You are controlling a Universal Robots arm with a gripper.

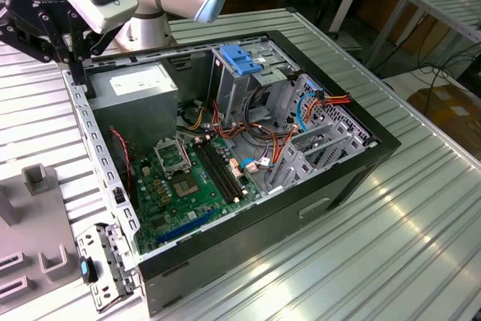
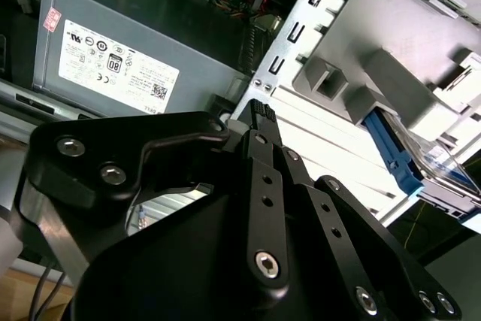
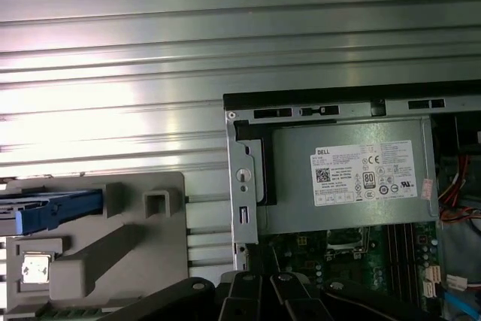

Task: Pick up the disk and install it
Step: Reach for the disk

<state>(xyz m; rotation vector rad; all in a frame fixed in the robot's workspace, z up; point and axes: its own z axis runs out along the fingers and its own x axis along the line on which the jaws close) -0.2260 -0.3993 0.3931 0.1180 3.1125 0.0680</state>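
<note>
1. Right now the gripper (image 2: 254, 114) is hanging over the rear corner of the open computer case (image 1: 255, 249); the pincer is together.
2. Just under it the grey power supply (image 3: 346, 178) is sitting in that corner, label up, just inside the case's slotted rear panel (image 3: 242, 186).
3. Beside that panel, outside the case, a grey fixture (image 3: 143, 246) is lying on the ribbed metal table (image 1: 391, 246).
4. The disk (image 3: 56, 210) is resting in the fixture, well apart from the gripper, not installed yet; flat or on edge, cannot tell.
5. Its long axis is running along the table ribs, square to the rear panel; the blue carrier rail's end is pointing toward the case, and the grey body is extending away from it.
6. Farther in, the green motherboard (image 1: 169, 186) is lying on the case floor, and the tall grey drive cage (image 1: 229, 99) is standing at the far end, carrying a blue bracket (image 1: 240, 58) on top.
</note>
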